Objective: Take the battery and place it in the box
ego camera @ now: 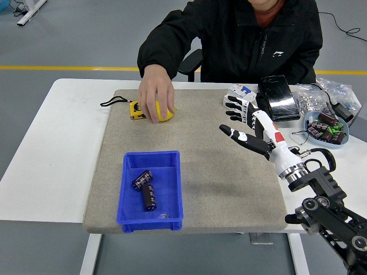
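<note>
Two dark cylindrical batteries point(145, 188), glossy with pale banded ends, lie touching at an angle on the floor of the blue box point(171, 195), a rectangular moulded-plastic bin with a raised rim. The box sits at about 7 o'clock on a grey felt-like mat point(200, 172) that covers the middle of the white tabletop point(51, 154). At 11 o'clock on the mat, a person's hand point(155, 97) rests palm down on a smooth yellow rounded object point(166, 113), just beside a yellow tape measure point(136, 110) with a black strap. At 1 o'clock stand a white boxy circuit breaker point(238, 94) and a black rectangular case point(277, 97); at 3 o'clock a pale blue dish point(312, 133) holds more dark cylinders, beside clear plastic bags point(330, 91). The floor behind is grey with a yellow line. The right hand point(246, 123), white-backed with black jointed fingers, hovers over the mat's right edge at 2 o'clock, fingers spread wide and empty, its black arm entering from 4 o'clock.
</note>
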